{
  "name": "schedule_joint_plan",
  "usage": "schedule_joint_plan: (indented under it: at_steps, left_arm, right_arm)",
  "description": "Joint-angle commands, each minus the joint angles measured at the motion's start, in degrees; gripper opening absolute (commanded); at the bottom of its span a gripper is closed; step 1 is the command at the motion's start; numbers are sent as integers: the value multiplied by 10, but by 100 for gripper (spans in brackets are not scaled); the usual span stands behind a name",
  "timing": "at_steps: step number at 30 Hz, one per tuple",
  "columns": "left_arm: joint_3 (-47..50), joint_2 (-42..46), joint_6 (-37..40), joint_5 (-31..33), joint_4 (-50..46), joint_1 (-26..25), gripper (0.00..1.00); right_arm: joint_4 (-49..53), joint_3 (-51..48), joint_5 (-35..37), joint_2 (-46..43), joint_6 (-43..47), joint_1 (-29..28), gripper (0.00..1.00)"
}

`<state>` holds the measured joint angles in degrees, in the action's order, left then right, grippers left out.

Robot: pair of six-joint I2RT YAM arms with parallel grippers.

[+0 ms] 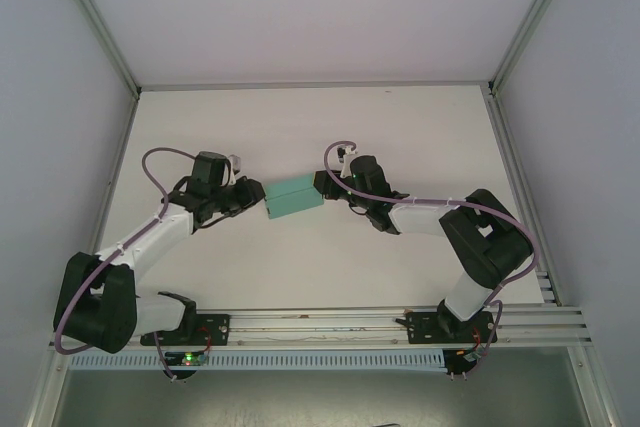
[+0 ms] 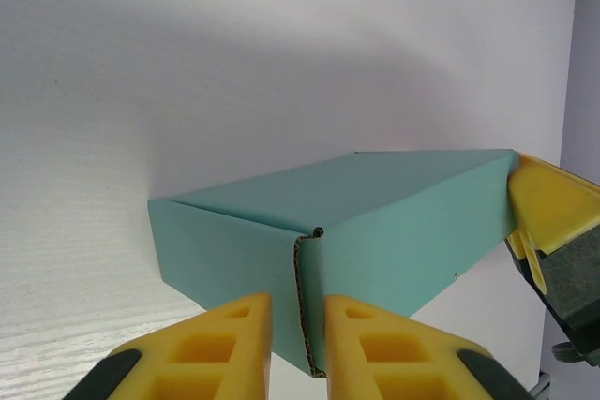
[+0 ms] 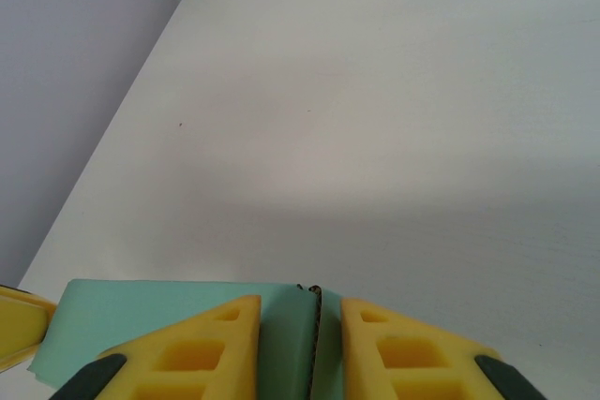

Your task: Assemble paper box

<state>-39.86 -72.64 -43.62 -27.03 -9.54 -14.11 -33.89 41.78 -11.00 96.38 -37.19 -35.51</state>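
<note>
Paper box point(image 1: 293, 198): teal, folded into a low closed shape, mid-counter point(image 1: 300, 127), between the two arms.
Left fingers point(image 2: 225, 339): I see them slightly parted, astride the box's corner seam.
Right fingers point(image 3: 206, 353): astride the opposite end wall. I cannot tell whether they actually pinch it.

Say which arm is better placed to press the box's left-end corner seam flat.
Likely left: the left gripper straddles that raw-edged seam on the teal-green card box; the right gripper sits at the far end.
</note>
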Motion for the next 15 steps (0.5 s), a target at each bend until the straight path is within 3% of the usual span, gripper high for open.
schedule_joint_plan:
  at_steps: [1,4,8,12,15]
  left_arm:
    - [43,-15,17,36,-45,11,20]
    - [63,-35,29,51,-53,11,20]
    - [100,-61,17,64,-48,11,12]
    - [119,-59,17,76,-53,11,1]
    - [123,-44,17,78,-52,11,0]
  right_arm:
    - [184,-43,27,45,21,-4,25]
    - [173,-50,24,48,33,-3,24]
    - [148,-60,21,56,40,4,16]
    - [137,-60,8,58,42,5,15]
    - [133,-65,7,57,38,4,15]
